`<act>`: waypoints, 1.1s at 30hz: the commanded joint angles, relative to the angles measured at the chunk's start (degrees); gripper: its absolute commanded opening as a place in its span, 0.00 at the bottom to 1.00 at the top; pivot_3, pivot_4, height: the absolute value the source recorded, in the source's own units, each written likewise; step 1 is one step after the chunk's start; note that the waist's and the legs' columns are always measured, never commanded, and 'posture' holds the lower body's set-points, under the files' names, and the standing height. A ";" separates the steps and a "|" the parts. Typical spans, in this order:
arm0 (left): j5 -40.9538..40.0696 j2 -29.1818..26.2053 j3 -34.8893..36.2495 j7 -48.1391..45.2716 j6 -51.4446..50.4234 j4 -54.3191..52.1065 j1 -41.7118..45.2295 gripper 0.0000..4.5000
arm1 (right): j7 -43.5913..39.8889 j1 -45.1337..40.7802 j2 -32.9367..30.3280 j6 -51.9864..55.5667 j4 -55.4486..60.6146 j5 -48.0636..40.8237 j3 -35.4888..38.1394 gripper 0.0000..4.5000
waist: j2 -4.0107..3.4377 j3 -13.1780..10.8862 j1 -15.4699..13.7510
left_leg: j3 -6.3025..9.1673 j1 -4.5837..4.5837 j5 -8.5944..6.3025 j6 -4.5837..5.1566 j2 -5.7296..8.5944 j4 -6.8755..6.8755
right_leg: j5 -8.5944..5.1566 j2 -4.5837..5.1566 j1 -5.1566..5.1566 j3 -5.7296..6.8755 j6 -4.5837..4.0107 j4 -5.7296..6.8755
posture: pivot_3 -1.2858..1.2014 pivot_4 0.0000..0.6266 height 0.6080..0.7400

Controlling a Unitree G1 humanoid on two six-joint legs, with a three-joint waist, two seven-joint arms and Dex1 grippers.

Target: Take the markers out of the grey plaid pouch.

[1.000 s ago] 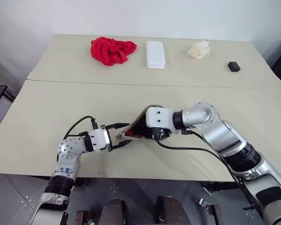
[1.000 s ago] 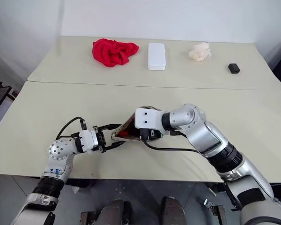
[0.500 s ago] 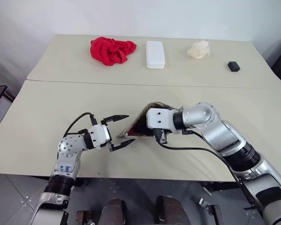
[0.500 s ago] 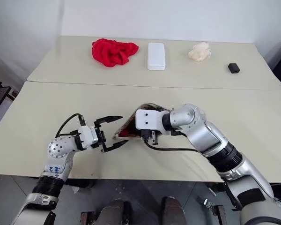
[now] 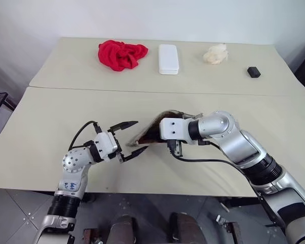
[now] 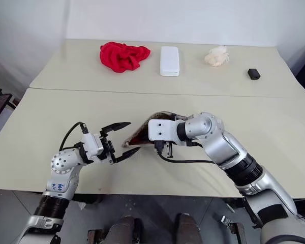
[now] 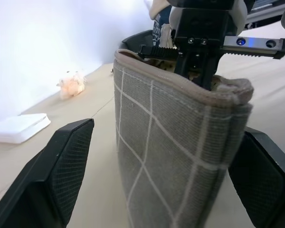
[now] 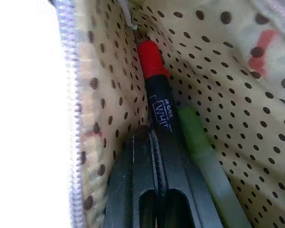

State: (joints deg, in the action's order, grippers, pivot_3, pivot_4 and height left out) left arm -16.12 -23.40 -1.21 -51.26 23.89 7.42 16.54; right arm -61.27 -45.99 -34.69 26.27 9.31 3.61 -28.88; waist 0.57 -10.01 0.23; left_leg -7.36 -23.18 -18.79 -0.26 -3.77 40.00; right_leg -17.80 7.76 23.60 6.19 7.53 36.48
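Observation:
The grey plaid pouch (image 5: 151,133) is propped up at the near middle of the table, its brown-dotted lining showing. My right gripper (image 8: 149,135) is inside the pouch with its fingers shut. A black marker with a red cap (image 8: 157,97) lies against them. I cannot tell whether it is pinched. A green marker (image 8: 202,152) lies beside it. My left gripper (image 5: 131,138) stands open at the pouch's left end. In the left wrist view the plaid end (image 7: 171,156) rises between its spread fingers (image 7: 57,175) without touching them.
On the far table lie a red cloth (image 5: 122,54), a white hard case (image 5: 169,59), a crumpled cream wad (image 5: 216,53) and a small black block (image 5: 253,71). A seam (image 5: 91,90) runs between the two tables.
My left fingers have spread wide and come off the pouch's left end. The pouch's open edge has risen a little on the right gripper.

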 commanded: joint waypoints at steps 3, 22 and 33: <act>0.36 0.37 0.06 1.65 -0.88 -1.84 -0.06 0.97 | -0.43 -0.62 0.20 -0.17 1.27 0.30 1.24 0.01 | 0.00 0.00 -0.04 | 0.00 0.00 0.00 0.00 0.00 0.01 | 0.00 0.00 -0.01 0.00 0.00 0.00 | 0.52 0.24 1.00; 2.95 -0.71 0.99 6.06 -6.46 -3.79 1.73 0.97 | -0.30 -0.28 0.22 2.18 1.82 0.44 1.30 0.01 | 0.00 0.00 -0.05 | 0.00 0.00 0.00 0.00 0.00 -0.01 | 0.00 0.00 0.00 0.00 0.00 -0.01 | 0.52 0.24 1.00; 3.26 -1.92 0.40 3.45 -2.32 -1.82 3.58 0.43 | -0.47 -0.22 0.03 2.46 1.55 0.69 1.01 0.00 | 0.00 0.00 -0.01 | 0.00 0.00 0.00 0.00 0.00 -0.02 | 0.00 0.00 0.00 0.00 0.00 -0.02 | 0.52 0.24 1.00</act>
State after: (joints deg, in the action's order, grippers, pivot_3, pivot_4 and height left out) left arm -11.83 -25.07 -1.08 -47.39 20.66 6.41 19.62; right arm -61.32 -46.01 -34.18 28.79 9.37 3.82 -28.75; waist 0.57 -10.01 0.22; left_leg -7.37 -23.18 -18.79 -0.26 -3.77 39.98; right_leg -17.80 7.76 23.60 6.19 7.53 36.47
